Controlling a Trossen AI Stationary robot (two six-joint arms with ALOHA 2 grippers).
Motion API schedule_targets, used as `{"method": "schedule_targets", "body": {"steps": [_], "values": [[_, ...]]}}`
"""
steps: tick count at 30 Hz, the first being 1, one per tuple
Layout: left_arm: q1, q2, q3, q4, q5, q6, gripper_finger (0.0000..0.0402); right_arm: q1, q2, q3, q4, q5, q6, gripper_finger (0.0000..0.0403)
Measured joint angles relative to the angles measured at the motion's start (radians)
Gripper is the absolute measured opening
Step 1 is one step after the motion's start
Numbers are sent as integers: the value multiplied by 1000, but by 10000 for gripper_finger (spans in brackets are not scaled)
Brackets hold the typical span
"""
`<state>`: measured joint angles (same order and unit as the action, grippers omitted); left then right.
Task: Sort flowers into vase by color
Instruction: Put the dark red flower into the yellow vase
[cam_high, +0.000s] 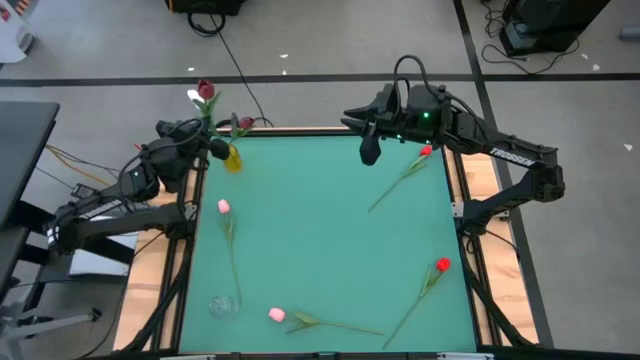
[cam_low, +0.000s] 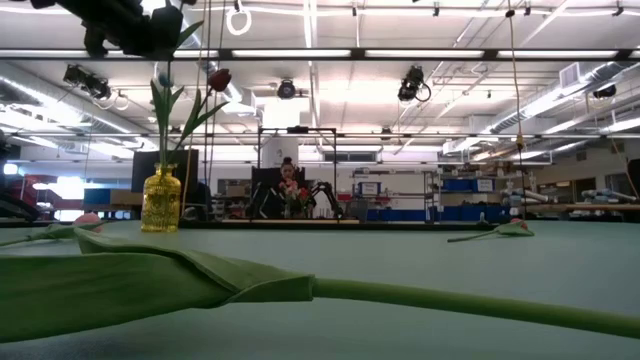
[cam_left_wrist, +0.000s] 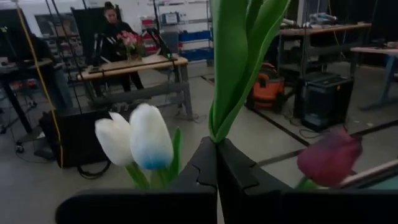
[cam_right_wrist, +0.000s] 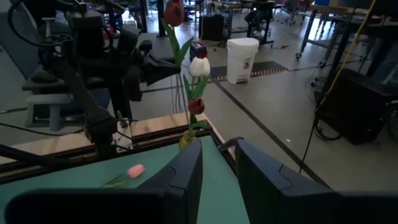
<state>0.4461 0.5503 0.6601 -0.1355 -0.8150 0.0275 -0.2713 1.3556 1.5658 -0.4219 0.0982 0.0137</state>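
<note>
The yellow vase (cam_high: 233, 159) stands at the far left corner of the green table (cam_high: 320, 250), already bearing two white tulips (cam_high: 194, 97) and two dark maroon tulips (cam_high: 206, 90), so it reads as the vase for those colours. The left gripper (cam_high: 214, 146) sits just above and beside that vase, its fingers (cam_left_wrist: 205, 168) pressed together on a green stem (cam_left_wrist: 239, 56) (the leaves rise straight out of the pinch in the left wrist view), probably steadying the flower upright while it settles into the neck. The right gripper (cam_high: 369, 150) hangs well to the right of the vase over the far edge, fingers (cam_right_wrist: 186, 171) part open and holding nothing. Away from the vase lie two red tulips (cam_high: 425, 152) on the right side and two pink tulips (cam_high: 223, 206) nearer, beside a clear glass vase (cam_high: 222, 305) awaiting them.
</note>
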Motion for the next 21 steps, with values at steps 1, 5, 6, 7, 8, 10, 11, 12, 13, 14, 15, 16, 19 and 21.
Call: {"method": "schedule_targets", "body": {"steps": [1,5,6,7,8,10,11,12,13,14,15,16,19,21], "values": [[8,0,0,5,3,11,0,-3,0,0,0,-8,-3,105],[44,6,0,-6,32,2,0,-15,0,0,0,-21,-7,105],[52,10,0,-11,53,-11,0,-17,0,0,0,-21,-10,105],[61,19,0,-18,69,-27,0,-19,0,0,0,-22,-10,105],[68,29,0,-24,79,-40,0,-20,0,0,0,-22,-10,105],[77,53,0,-31,94,-61,0,-20,0,0,0,-22,-12,105],[80,68,0,-32,97,-65,0,-20,0,0,0,-23,-15,105],[84,81,0,-32,99,-66,0,-20,0,0,0,-23,-15,105],[87,93,0,-33,100,-66,0,-20,0,0,0,-24,-16,105],[90,102,0,-32,100,-69,0,-20,0,0,0,-24,-16,105],[93,111,0,-33,100,-81,0,-20,0,0,0,-24,-16,105],[97,118,0,-40,100,-98,0,-20,0,0,0,-28,-17,105],[110,126,0,-80,99,-171,3,-20,0,0,0,-40,-10,105],[118,123,0,-115,98,-196,13,-20,0,0,-1,-40,-10,105]]}}
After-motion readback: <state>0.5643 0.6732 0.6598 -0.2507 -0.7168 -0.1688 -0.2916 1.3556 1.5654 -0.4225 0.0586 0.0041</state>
